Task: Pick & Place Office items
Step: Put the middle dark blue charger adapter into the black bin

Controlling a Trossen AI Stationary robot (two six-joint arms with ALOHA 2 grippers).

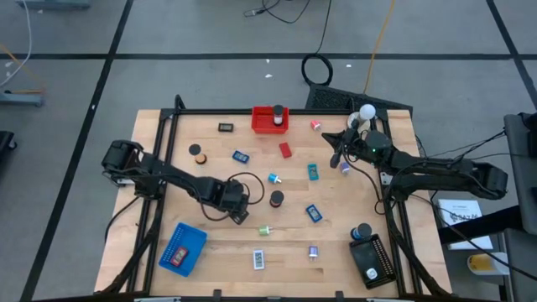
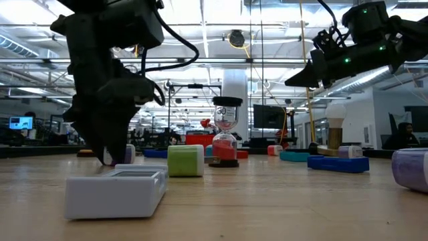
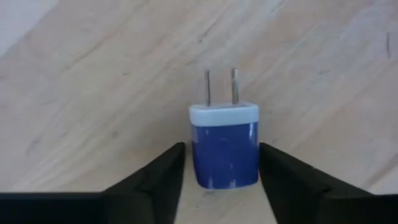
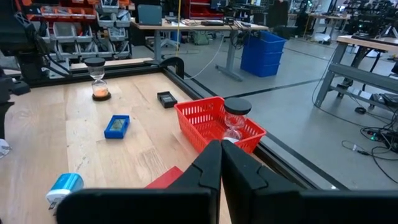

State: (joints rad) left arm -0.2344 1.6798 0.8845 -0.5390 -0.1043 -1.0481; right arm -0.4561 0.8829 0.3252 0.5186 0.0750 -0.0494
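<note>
The left hand [image 3: 221, 180] is down at the counter [image 1: 218, 252], a little toward its left edge from the middle, straddling a blue plug [image 3: 224, 149]. The plug lies flat between the two fingers [image 3: 155, 180], its long axis running straight out from the hand, prongs pointing away. The fingers are parted, with a narrow gap showing on each side, so nothing is gripped yet; closing squarely across the plug's short sides looks like the move. The right hand [image 4: 221, 165], clenched and empty, hangs above the far right corner, well apart.
</note>
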